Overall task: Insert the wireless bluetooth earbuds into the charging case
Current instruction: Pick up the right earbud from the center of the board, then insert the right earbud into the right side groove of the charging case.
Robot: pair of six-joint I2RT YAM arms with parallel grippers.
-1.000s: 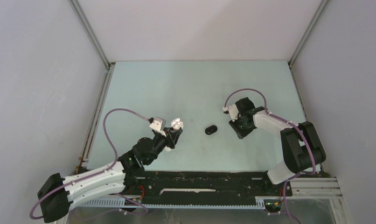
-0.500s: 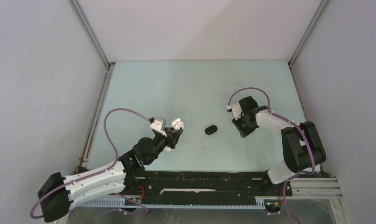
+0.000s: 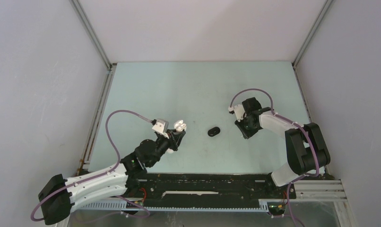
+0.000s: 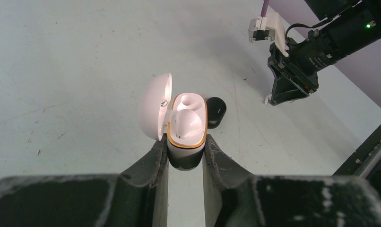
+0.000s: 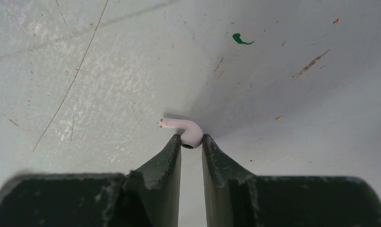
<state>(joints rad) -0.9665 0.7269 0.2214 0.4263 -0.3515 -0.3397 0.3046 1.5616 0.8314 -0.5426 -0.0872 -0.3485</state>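
Shifted slightly toward 3 o'clock, our right gripper pinches the white earbud on the table, at 3 o'clock from the open case our left gripper clamps, so we judge lifting comes next.

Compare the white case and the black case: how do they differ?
The white case is held in the left pincer; the black case lies free on the table. The white case's lid stands open, one earbud seated inside; the black case looks shut. Both are small rounded pebble shapes.
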